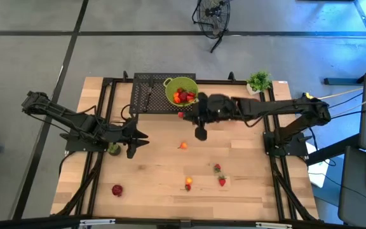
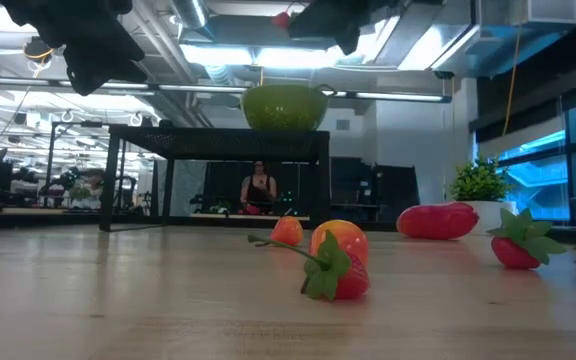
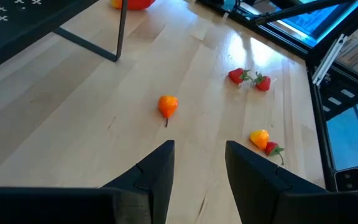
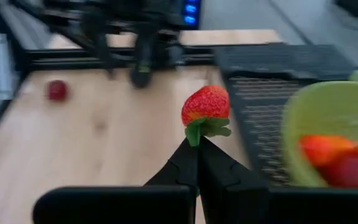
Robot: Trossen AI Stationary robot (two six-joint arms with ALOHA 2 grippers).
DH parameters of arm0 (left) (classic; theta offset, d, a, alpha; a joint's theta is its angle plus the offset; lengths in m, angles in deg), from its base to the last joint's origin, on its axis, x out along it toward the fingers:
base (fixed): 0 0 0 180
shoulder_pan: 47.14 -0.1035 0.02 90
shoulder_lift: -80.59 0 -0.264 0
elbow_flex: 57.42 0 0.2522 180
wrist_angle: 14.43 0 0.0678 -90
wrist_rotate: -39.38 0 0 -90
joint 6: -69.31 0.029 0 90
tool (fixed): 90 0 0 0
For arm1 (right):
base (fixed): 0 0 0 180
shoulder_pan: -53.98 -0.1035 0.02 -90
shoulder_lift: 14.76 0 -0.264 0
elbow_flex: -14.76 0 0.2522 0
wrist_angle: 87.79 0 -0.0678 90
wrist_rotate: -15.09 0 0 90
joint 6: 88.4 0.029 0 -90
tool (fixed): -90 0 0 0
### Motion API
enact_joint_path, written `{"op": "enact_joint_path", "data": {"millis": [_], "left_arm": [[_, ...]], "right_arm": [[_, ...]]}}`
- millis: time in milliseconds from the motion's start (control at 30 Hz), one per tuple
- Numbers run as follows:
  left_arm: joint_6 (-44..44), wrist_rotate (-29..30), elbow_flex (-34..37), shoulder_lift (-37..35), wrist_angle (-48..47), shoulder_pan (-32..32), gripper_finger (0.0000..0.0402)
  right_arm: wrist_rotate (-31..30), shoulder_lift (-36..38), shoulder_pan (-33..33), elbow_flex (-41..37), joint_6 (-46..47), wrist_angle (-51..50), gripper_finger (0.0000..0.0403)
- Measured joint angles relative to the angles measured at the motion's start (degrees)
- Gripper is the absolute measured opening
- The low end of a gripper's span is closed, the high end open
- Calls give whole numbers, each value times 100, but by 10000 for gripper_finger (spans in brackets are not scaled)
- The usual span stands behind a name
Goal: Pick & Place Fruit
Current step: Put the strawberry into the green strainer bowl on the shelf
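Right gripper had its two fingers closed on the green leaves of a red strawberry, and it held this fruit in the air just beside the rim of the lime-green bowl. That bowl stood on a black mesh rack at the far edge of the table and already contained several red pieces. An orange fruit lay near the table's middle, with wide bare wood around it. Three strawberries and an orange-yellow piece lay nearer the front edge. Left gripper hung over the left side, fingers apart and empty.
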Motion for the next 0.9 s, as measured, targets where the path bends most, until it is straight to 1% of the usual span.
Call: {"op": "enact_joint_path", "data": {"millis": [100,267,367,433,633,900], "left_arm": [[-2,0,0,0,2,0,139],[-4,0,0,0,2,0,139],[-6,0,2,0,1,0,139],[-9,0,2,0,2,0,139],[-55,2,4,0,4,0,139],[-103,-7,4,0,4,0,139]], "right_arm": [[-120,0,192,296,-121,-279,2],[-139,0,528,513,-171,-332,2],[-307,-1,791,600,-166,-332,2],[-456,-13,988,634,-75,-367,2],[-464,-61,1535,639,261,-478,2],[-459,-396,1641,639,392,-711,2]]}}
